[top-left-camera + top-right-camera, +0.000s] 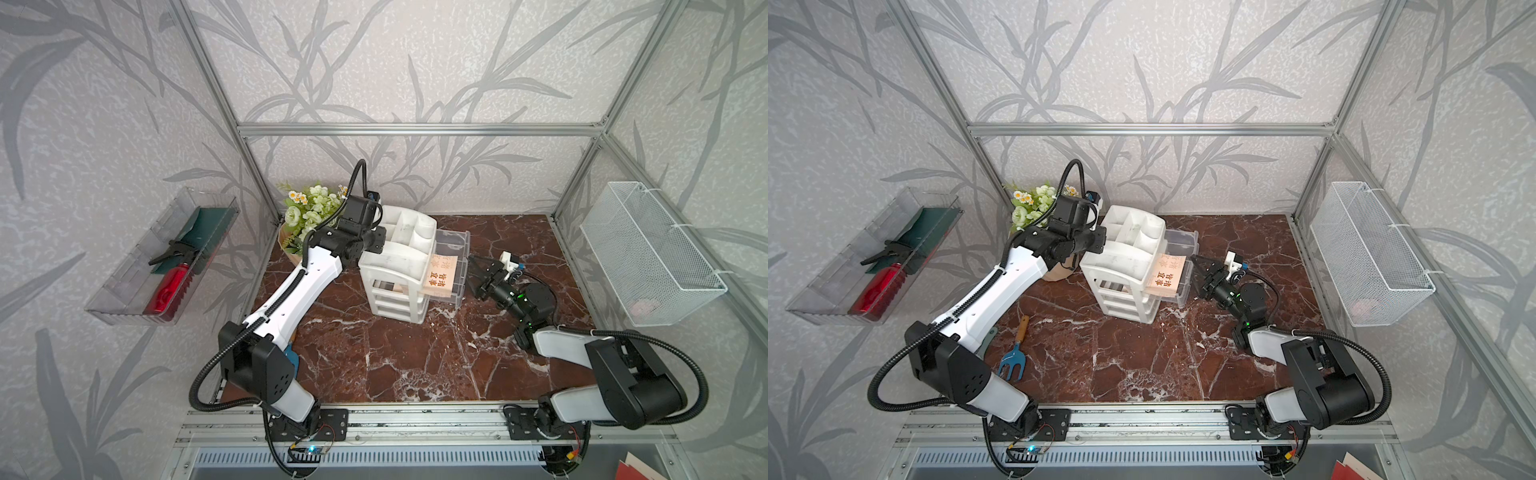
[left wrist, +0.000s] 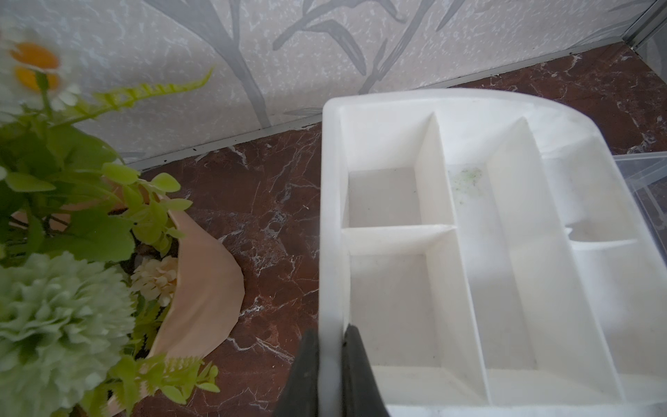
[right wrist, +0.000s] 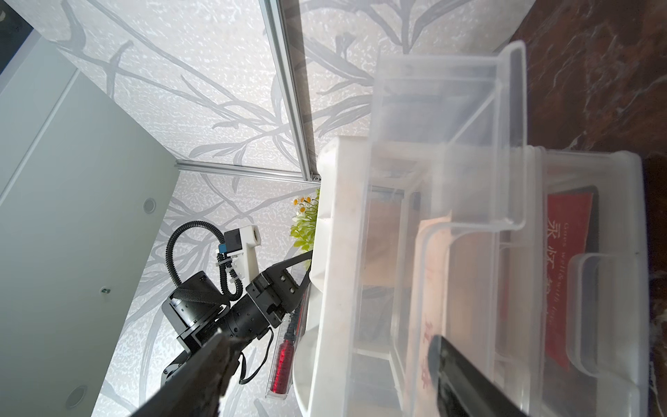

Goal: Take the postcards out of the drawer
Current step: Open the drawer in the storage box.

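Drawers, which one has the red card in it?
The lowest drawer, nearest the tabletop: the red card with gold characters shows through its clear front. The beige card sits higher up.

a lab test cell: aluminium frame [image 1: 415,129], wallpapered panels [image 1: 415,62], rail-mounted robot arms [image 1: 291,299].

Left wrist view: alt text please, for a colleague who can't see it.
The left gripper is shut on the rim of the white desk organiser, whose divided top tray fills half the frame. A pot of artificial flowers stands beside it on the red-brown marbled tabletop.
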